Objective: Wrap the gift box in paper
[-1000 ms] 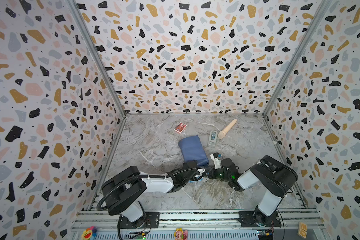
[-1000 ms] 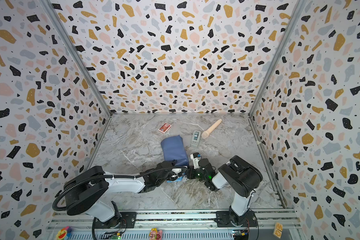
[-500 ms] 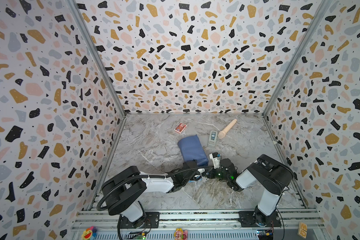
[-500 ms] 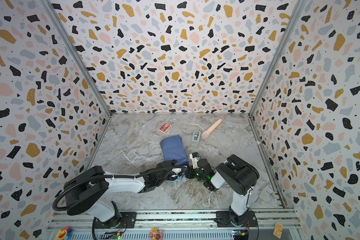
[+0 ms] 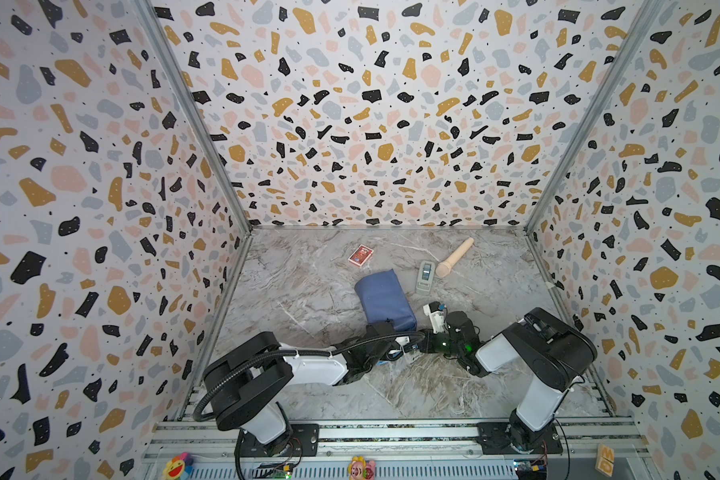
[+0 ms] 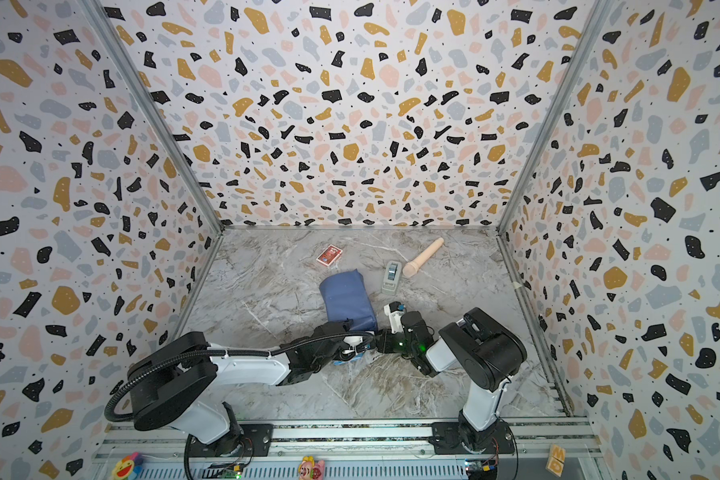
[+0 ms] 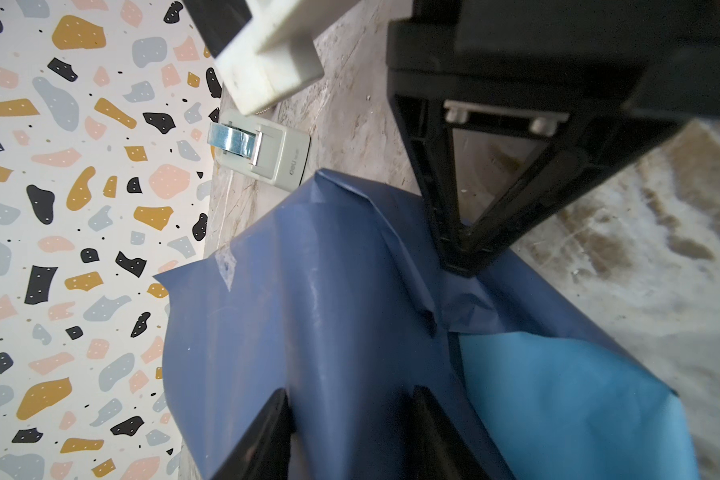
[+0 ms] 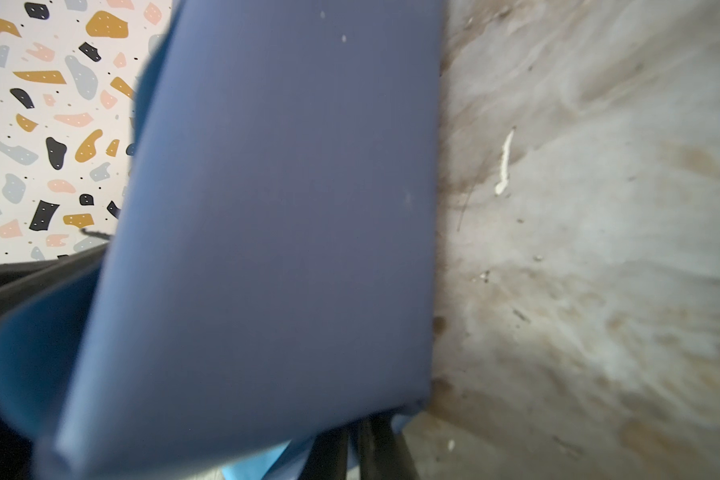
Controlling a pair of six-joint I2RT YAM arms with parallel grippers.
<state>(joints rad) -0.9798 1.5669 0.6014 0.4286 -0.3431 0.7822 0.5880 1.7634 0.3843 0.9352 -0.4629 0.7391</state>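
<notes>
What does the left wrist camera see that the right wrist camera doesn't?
Only the left wrist view shows the tape dispenser and a bit of tape stuck on the paper. Only the right wrist view shows a small white scrap lying on the table. Both show the blue paper, the right gripper shut on it, the marbled table and the speckled wall.

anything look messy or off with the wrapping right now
Yes: the paper is creased and bunched at its near end, where the shut right gripper meets it, and a lighter blue flap sticks out loose there. The far part of the wrap lies smooth.
</notes>
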